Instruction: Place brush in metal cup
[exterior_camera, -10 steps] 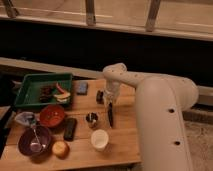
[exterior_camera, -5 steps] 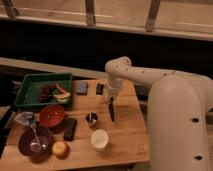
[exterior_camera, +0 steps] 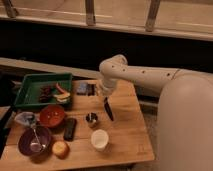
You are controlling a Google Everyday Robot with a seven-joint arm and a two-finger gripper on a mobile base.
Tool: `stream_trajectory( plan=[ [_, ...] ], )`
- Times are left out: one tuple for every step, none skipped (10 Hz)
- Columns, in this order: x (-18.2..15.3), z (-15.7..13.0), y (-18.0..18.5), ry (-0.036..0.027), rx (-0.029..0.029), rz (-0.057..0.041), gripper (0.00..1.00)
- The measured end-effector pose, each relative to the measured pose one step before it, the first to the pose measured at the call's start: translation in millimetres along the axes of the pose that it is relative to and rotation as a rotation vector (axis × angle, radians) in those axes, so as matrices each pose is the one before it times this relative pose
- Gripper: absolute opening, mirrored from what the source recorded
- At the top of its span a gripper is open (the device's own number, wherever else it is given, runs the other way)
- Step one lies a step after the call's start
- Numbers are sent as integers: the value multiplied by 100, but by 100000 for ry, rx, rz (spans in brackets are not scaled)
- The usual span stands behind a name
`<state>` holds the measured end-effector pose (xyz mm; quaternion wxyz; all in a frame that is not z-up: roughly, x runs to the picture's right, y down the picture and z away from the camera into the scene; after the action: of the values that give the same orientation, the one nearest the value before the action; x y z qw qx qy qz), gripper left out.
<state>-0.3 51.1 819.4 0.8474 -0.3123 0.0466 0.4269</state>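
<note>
The brush point(exterior_camera: 108, 109), slim and dark, hangs nearly upright from my gripper point(exterior_camera: 104, 95), which is shut on its upper end above the middle of the wooden table point(exterior_camera: 125, 130). Its lower tip points down and slightly right, just right of the metal cup point(exterior_camera: 91, 119). The small shiny cup stands on the table, left of and a little below the brush tip, apart from it. My white arm point(exterior_camera: 145, 75) reaches in from the right.
A white cup point(exterior_camera: 99, 139) stands in front of the metal cup. To the left are a black slab point(exterior_camera: 70, 128), a red bowl point(exterior_camera: 51, 115), a purple bowl point(exterior_camera: 34, 141), an orange ball point(exterior_camera: 60, 148) and a green tray point(exterior_camera: 30, 85). A blue item lies left of the gripper.
The gripper and the hanging brush have shifted slightly left, closer to the metal cup. The grip on the brush is unchanged.
</note>
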Motion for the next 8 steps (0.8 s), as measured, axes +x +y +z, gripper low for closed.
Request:
stream_trajectory(
  plan=[
    [81,-337,1437,-679,-1759,-10590,0],
    [141,-183,587,-307,-810,-4817,0],
    [-89,-159,616,-429,-665,-4493,0],
    [-203,-4,388,-182,-390,-2152,0],
    [2,26,31,15,-50,-145,0],
    [77,-3,-25,24,-23,111,0],
    [57,-5,-47,88,106,13,0],
    [91,132,143,939,505,-1085,0]
  ],
)
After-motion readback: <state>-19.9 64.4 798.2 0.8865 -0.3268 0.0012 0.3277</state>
